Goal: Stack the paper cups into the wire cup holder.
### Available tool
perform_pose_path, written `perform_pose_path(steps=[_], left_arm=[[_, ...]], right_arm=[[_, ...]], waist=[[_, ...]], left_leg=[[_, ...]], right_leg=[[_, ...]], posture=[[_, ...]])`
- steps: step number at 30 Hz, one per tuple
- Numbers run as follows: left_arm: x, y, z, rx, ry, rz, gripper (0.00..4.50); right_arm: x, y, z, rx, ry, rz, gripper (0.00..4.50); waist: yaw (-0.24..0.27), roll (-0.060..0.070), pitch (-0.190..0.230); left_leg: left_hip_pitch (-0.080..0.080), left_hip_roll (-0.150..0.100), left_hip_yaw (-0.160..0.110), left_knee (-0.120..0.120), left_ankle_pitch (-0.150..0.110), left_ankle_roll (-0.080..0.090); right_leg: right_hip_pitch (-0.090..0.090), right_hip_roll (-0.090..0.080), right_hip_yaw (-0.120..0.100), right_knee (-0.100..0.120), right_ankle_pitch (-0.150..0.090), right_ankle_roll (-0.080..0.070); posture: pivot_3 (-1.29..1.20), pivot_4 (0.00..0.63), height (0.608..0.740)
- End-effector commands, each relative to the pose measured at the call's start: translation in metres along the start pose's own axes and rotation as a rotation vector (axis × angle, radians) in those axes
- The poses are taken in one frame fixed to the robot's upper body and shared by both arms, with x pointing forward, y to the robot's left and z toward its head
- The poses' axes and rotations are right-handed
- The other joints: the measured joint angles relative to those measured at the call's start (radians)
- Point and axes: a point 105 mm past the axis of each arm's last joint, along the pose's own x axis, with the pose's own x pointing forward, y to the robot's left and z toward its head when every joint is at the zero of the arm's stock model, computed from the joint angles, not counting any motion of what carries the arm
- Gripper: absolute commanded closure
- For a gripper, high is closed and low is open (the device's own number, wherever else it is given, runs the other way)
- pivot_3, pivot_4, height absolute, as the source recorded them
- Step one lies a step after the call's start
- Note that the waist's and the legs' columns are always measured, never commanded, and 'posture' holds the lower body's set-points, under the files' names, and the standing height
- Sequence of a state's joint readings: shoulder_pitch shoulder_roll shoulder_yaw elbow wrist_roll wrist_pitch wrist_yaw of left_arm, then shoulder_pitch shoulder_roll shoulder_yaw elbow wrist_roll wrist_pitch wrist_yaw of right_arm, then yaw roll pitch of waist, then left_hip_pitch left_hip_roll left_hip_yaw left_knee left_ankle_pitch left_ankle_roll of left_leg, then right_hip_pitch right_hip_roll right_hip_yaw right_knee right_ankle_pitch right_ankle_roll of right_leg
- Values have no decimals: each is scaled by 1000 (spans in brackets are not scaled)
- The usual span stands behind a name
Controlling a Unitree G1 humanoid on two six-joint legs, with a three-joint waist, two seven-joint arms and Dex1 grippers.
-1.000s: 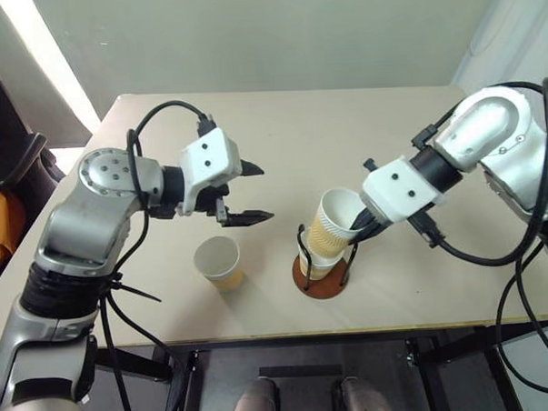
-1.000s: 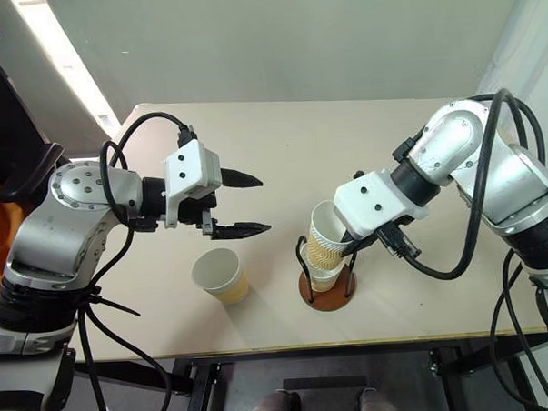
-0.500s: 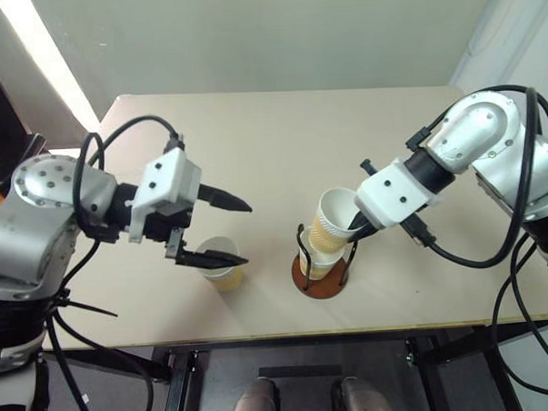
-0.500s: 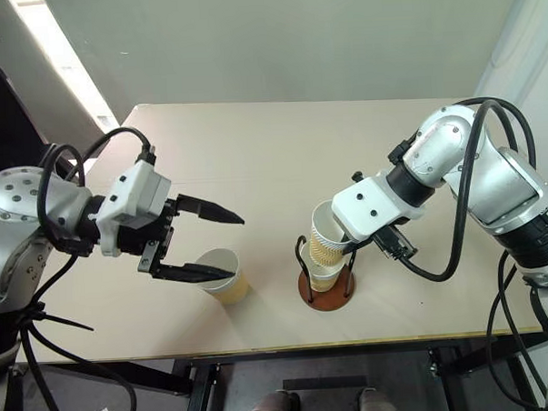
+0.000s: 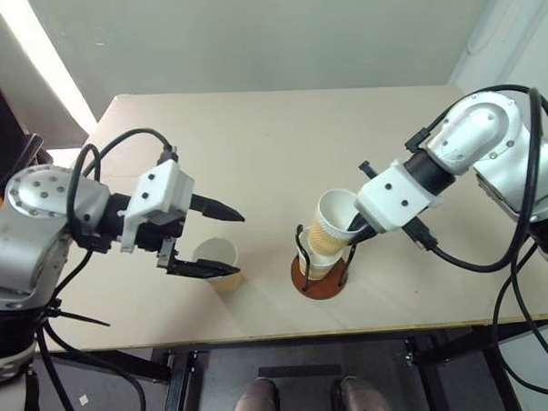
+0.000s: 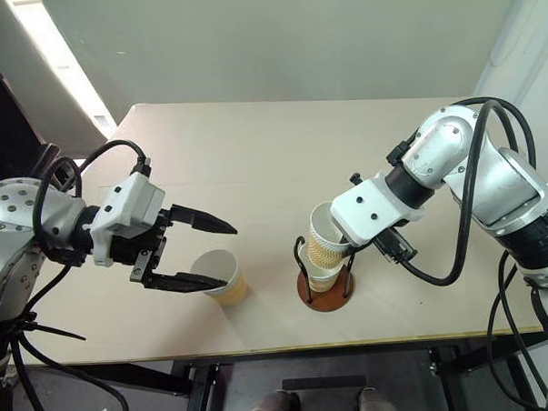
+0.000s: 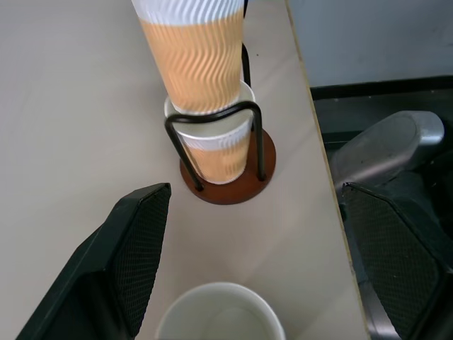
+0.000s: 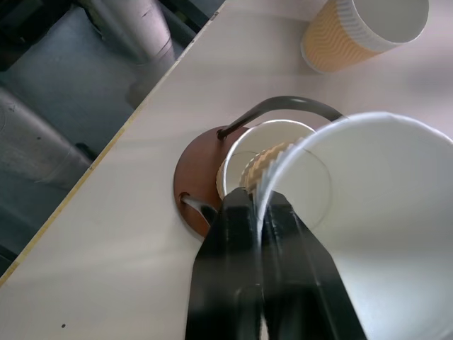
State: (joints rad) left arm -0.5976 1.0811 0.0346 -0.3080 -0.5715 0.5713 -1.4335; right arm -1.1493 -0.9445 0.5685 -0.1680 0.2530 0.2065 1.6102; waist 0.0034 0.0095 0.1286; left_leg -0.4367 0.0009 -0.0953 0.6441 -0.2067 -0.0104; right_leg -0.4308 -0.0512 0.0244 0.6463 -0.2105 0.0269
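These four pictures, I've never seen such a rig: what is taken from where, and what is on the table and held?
It is a two-armed robot. Two pictures look down from its head; the other two look along each arm's tool. On the beige table stands a wire cup holder with one paper cup seated in it. The right tool pinches the rim of a second cup, tilted, its bottom in the first. A third cup stands apart to the left, and the open left tool is beside it.
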Motion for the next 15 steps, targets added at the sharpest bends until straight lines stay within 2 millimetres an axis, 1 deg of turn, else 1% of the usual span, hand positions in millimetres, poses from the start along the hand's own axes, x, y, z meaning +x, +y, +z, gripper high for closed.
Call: perform_pose_path(steps=[1, 5, 6, 7, 8, 9, 10, 12, 15], left_arm=[[-9, 1, 8, 43, 5, 35, 326], [-13, 5, 3, 48, 42, 50, 326], [-15, 7, 2, 52, 52, 54, 326], [-17, 9, 2, 55, 63, 60, 326], [-21, 13, 0, 60, 79, 69, 326], [-25, 17, 0, 70, 99, 77, 326], [-30, 23, -1, 78, 119, 87, 326], [-36, 36, -8, 80, 171, 100, 326], [-36, 47, -24, 74, 250, 76, 326]], right_arm=[[-4, 0, 4, -22, 4, -9, 3176], [-7, -4, 4, -16, 8, -30, 1825], [-9, -5, 4, -6, 5, -40, 1422], [-11, -5, 4, 6, -1, -48, 1134], [-14, -5, 2, 28, -9, -63, 817], [-20, -6, -2, 71, -22, -101, 383], [-26, -8, -3, 121, -69, -151, 80], [-39, -15, 4, 231, -243, -267, 30], [-47, -19, 25, 309, -463, -349, 30]], waist=[[0, 0, 0], [0, 0, 0], [0, 0, 0], [0, 0, 0], [0, 0, 0], [1, 0, 0], [3, 0, 0], [6, -1, -1], [4, -1, -1]], left_leg=[[0, 0, 0, 0, 0, 0], [0, 0, 0, 0, 0, 0], [0, 0, 0, 0, 0, 0], [0, 0, 0, 0, 0, 0], [0, 0, 0, 0, 0, 0], [0, 0, 0, 0, 0, 0], [0, 0, 0, 0, 0, 0], [-1, 0, 0, 1, 0, 0], [0, -2, 0, 1, 0, 0]], right_leg=[[0, 0, 0, 0, 0, 0], [0, 0, 0, 0, 0, 0], [0, 0, 0, 0, 0, 0], [0, 0, 0, 0, 0, 0], [0, 0, 0, 0, 0, 0], [0, 0, 0, 1, 0, 0], [0, 0, 0, 0, 0, 0], [0, 0, 0, 0, 0, 0], [-1, -1, 2, 0, 0, 0]], posture=[[0, 150, 740], [0, 150, 740], [0, 150, 740], [0, 150, 740], [0, 150, 740], [0, 150, 740], [0, 150, 740], [0, 150, 740], [0, 150, 740]])
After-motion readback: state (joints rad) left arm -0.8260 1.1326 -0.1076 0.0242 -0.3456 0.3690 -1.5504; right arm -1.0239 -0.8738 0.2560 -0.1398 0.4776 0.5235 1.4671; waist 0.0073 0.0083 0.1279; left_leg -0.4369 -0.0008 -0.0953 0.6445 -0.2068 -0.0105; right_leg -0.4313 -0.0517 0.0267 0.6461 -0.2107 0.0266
